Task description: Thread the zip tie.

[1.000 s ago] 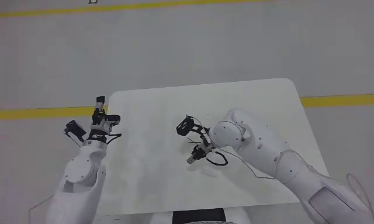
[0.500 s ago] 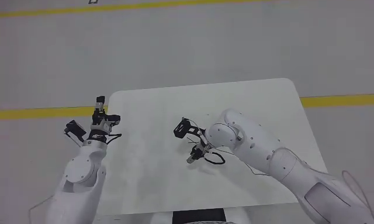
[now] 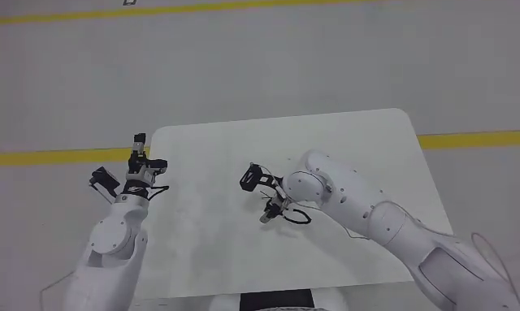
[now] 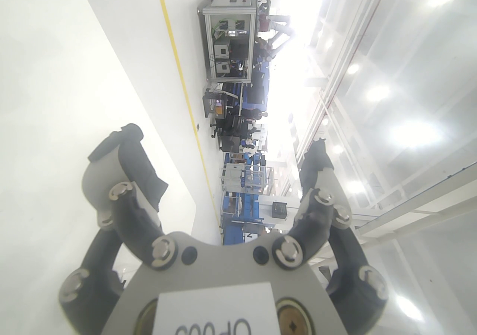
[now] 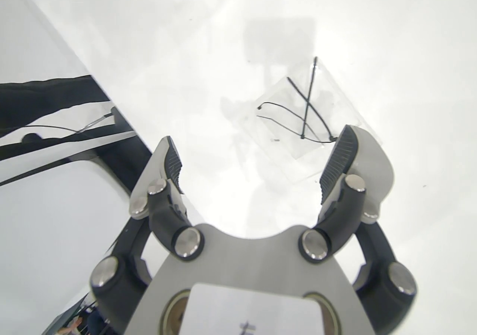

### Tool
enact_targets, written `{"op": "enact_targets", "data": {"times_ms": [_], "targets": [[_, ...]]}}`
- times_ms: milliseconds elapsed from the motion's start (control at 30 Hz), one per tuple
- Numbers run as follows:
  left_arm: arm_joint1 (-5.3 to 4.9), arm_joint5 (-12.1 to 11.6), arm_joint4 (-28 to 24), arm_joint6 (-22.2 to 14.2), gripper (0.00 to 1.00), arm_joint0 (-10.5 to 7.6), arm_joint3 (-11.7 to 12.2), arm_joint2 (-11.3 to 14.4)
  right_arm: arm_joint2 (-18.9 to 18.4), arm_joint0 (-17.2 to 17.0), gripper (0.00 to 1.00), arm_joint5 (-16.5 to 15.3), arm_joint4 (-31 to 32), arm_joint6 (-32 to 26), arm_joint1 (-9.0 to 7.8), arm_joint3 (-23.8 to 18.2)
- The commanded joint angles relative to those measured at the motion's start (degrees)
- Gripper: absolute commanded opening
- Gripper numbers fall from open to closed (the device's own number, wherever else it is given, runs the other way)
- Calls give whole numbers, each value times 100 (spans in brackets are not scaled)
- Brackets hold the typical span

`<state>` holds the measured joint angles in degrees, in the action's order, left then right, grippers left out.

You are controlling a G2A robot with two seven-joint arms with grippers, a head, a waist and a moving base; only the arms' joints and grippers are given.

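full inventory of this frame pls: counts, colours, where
table: one, white, in front of the robot.
clear plastic bag: one, transparent, flat on the table just beyond the right gripper's fingers.
zip ties: several, exact count unclear, black, crossing each other on or in the bag.
floor lines: two, yellow, on the grey floor beyond and beside the table.
equipment cabinet: one, grey frame, in the room behind.
left gripper: one, fingers open, empty, at the table's left edge.
right gripper: one, fingers open, empty, over the table's middle.
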<state>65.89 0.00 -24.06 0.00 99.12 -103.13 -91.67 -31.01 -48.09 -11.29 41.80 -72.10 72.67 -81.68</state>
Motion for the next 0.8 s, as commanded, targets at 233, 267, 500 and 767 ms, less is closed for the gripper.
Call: {"op": "enact_targets", "data": {"times_ms": [233, 267, 500, 767], "targets": [[0, 0, 0, 0, 100, 0, 0, 0, 136, 105, 100, -114, 96, 182, 92, 235], [0, 0, 0, 0, 100, 0, 0, 0, 136, 105, 100, -114, 96, 182, 92, 235], [0, 0, 0, 0, 100, 0, 0, 0, 90, 91, 100, -183, 237, 264, 67, 127], [0, 0, 0, 0, 100, 0, 0, 0, -67, 57, 64, -402, 320, -145, -26, -157]]}}
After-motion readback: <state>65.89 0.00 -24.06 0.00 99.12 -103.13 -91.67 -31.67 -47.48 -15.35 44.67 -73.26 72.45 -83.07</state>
